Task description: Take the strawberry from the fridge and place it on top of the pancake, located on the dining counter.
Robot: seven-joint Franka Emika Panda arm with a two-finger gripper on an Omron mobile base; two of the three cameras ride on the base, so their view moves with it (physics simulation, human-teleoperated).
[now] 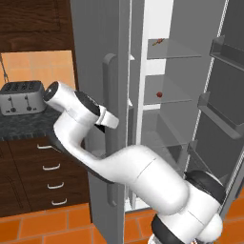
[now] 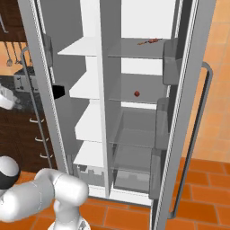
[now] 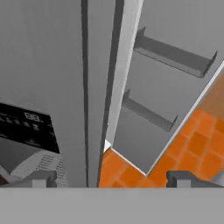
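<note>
Standing open, fridge; strawberry on glass shelf; orange floor tiles.

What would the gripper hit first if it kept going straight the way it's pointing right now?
Probably the fridge: the open gripper points at the edge between the open dispenser door and the other open door. Depth is unclear, so which it meets first is uncertain.

A silver four-slot toaster sits on a dark speckled countertop against a pale orange tiled wall. Below it stands a dark wood cabinet with a column of drawers bearing curved pale handles. A dark wood upper cabinet hangs above. Orange floor tiles with lighter grout cover the floor
</note>
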